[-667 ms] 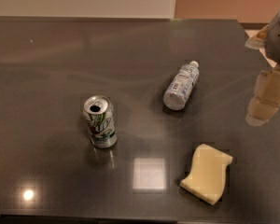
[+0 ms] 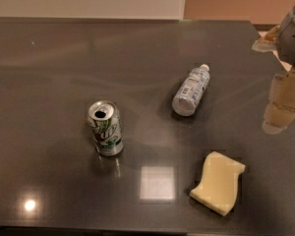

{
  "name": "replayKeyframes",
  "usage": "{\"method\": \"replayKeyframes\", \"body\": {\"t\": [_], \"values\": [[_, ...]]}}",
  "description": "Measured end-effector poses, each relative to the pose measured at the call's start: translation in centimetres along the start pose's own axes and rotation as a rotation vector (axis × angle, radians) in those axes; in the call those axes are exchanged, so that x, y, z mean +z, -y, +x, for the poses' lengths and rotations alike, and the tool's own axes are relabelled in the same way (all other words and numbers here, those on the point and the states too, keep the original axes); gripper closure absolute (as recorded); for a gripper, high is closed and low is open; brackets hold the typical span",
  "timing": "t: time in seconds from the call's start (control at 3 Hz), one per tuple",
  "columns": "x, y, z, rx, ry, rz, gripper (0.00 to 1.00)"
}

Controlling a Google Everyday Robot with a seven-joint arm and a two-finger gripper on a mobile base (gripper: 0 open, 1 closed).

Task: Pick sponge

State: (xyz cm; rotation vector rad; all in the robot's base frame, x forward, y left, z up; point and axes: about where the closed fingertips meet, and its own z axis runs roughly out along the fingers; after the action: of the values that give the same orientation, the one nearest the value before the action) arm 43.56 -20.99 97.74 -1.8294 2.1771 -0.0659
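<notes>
The pale yellow sponge (image 2: 218, 182) lies flat on the dark table (image 2: 54, 73), near the front right. It has wavy edges and nothing touches it. My gripper (image 2: 283, 102) hangs at the right edge of the view, above the table, behind and to the right of the sponge and well apart from it. Part of it is cut off by the frame edge.
An opened green and white soda can (image 2: 105, 128) stands upright left of centre. A clear plastic water bottle (image 2: 191, 90) lies on its side behind the sponge. The table's front edge runs just below the sponge. A light wall stands behind the table.
</notes>
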Motion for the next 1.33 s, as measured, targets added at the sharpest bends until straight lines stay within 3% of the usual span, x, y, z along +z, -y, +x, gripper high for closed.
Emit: {"method": "replayKeyframes", "body": {"t": [0.33,0.67,1.0,1.33], "values": [[1.5,-2.1,-0.9,-0.165,0.008,-0.092,0.00],[3.0,-4.8,-1.0,-0.328,0.028,-0.149,0.00],[4.7,-8.5,-0.6,-0.484,0.049,-0.181,0.00],[6.6,-11.5,0.1,-0.603,0.059,-0.207,0.00]]}}
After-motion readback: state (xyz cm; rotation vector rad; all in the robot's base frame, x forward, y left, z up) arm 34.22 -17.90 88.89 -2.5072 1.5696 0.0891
